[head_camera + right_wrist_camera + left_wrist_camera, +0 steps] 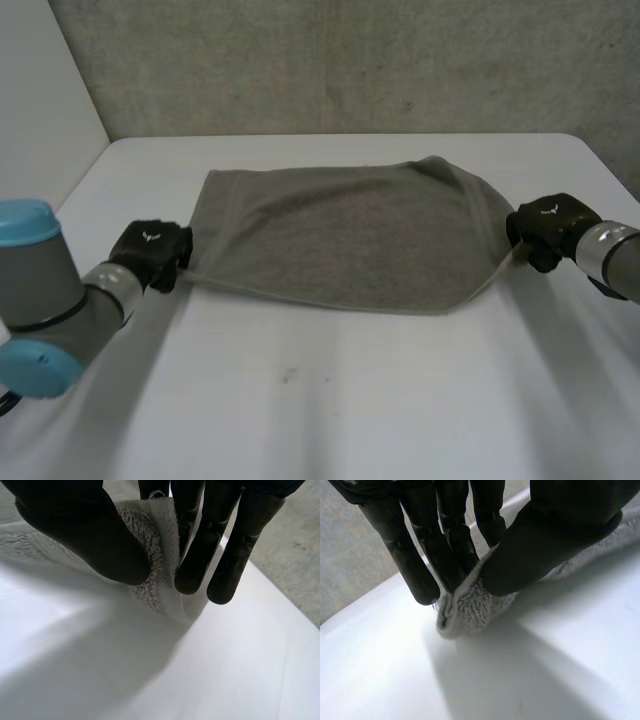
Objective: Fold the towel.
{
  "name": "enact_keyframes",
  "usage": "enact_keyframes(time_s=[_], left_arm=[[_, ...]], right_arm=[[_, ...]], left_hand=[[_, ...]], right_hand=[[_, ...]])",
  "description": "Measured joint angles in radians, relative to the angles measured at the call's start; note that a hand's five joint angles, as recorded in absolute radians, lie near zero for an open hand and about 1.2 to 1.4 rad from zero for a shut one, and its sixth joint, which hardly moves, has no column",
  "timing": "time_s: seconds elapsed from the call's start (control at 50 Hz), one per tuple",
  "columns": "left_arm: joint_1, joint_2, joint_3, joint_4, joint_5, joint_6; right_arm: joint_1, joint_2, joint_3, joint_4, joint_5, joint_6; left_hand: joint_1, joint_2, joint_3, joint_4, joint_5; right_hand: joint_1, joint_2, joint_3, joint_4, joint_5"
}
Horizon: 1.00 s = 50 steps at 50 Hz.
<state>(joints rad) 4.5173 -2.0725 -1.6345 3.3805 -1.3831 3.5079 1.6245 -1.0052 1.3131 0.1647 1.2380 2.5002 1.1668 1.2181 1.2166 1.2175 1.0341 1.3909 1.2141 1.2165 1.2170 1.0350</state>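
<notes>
Slippage is the main risk. At the 9 o'clock corner of the towel [340,240], the left hand [150,255] pinches only a small tuft of terry between thumb and fingers [415,570]; an outward tug could pull it free. The towel lies spread mid-table, rumpled toward 1 o'clock, which may skew a fold. At 3 o'clock the right hand [545,228] pinches its corner likewise, thumb against fingers. Bare table [330,400] lies open toward 6 o'clock; the far edge and wall [330,60] at 12 o'clock leave less room.
</notes>
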Motion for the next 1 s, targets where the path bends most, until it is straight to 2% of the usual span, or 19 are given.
enact_keyframes(time_s=[0.1, 0.14, 0.18, 0.2, 0.24, 0.26, 0.34, 0.46, 0.52, 0.6, 0.72, 0.74, 0.84, 1.0], left_arm=[[0.019, 0.117, -0.136, -0.045, -0.002, 0.080], [0.025, 0.206, -0.216, -0.102, -0.002, 0.120], [0.026, 0.236, -0.240, -0.123, -0.002, 0.131], [0.030, 0.311, -0.287, -0.188, 0.000, 0.159], [0.031, 0.348, -0.308, -0.223, 0.002, 0.172], [0.035, 0.437, -0.350, -0.307, 0.011, 0.203], [0.043, 0.575, -0.394, -0.434, 0.046, 0.257], [0.070, 0.635, -0.373, -0.480, 0.092, 0.293], [0.090, 0.607, -0.329, -0.458, 0.107, 0.295], [0.090, 0.532, -0.269, -0.418, 0.109, 0.289], [0.042, 0.228, -0.022, -0.322, 0.100, 0.240], [0.042, 0.228, -0.022, -0.322, 0.100, 0.240], [0.008, -0.020, 0.247, -0.297, 0.090, 0.180], [-0.020, -0.256, 0.545, -0.301, 0.043, 0.148]], right_arm=[[-0.038, -0.113, 0.107, 0.096, -0.007, -0.085], [-0.077, -0.178, 0.175, 0.168, -0.009, -0.166], [-0.085, -0.190, 0.187, 0.181, -0.009, -0.182], [-0.126, -0.260, 0.247, 0.256, -0.010, -0.277], [-0.143, -0.293, 0.274, 0.292, -0.011, -0.320], [-0.173, -0.357, 0.316, 0.352, -0.016, -0.395], [-0.225, -0.472, 0.374, 0.444, -0.052, -0.501], [-0.249, -0.503, 0.366, 0.429, -0.151, -0.464], [-0.248, -0.459, 0.342, 0.363, -0.203, -0.386], [-0.236, -0.379, 0.299, 0.284, -0.208, -0.306], [-0.149, -0.153, 0.137, 0.129, -0.113, -0.143], [-0.149, -0.153, 0.137, 0.129, -0.113, -0.143], [-0.082, 0.003, -0.010, 0.011, -0.031, -0.026], [-0.031, 0.128, -0.149, -0.152, 0.038, 0.090]], left_hand=[[0.000, 0.000, 0.000, 0.000, 0.000], [0.000, 0.000, 0.000, 0.000, 0.000], [0.000, 0.000, 0.000, 0.000, 0.000], [0.000, 0.000, 0.000, 0.000, 0.000], [0.000, 0.000, 0.000, 0.000, 0.000], [0.000, 0.000, 0.000, 0.000, 0.000], [0.000, 0.000, 0.000, 0.000, 0.000], [0.000, 0.000, 0.000, 0.000, 0.000], [0.000, 0.000, 0.000, 0.000, 0.000], [0.000, 0.000, 0.000, 0.000, 0.000], [0.000, 0.000, 0.000, 0.000, 0.000], [0.000, 0.000, 0.000, 0.000, 0.000], [0.000, 0.000, 0.000, 0.000, 0.000], [0.000, 0.000, 0.000, 0.000, 0.000]], right_hand=[[0.000, 0.000, 0.000, 0.000, 0.000], [0.000, 0.000, 0.000, 0.000, 0.000], [0.000, 0.000, 0.000, 0.000, 0.000], [0.000, 0.000, 0.000, 0.000, 0.000], [0.000, 0.000, 0.000, 0.000, 0.000], [0.000, 0.000, 0.000, 0.000, 0.000], [0.002, 0.000, 0.000, 0.000, 0.001], [0.002, 0.000, 0.000, 0.000, 0.001], [0.002, 0.000, 0.000, 0.000, 0.001], [0.002, 0.000, 0.000, 0.000, 0.001], [0.002, 0.000, 0.000, 0.000, 0.001], [0.002, 0.000, 0.000, 0.000, 0.001], [0.002, 0.000, 0.000, 0.000, 0.001], [0.002, 0.000, 0.000, 0.000, 0.001]])
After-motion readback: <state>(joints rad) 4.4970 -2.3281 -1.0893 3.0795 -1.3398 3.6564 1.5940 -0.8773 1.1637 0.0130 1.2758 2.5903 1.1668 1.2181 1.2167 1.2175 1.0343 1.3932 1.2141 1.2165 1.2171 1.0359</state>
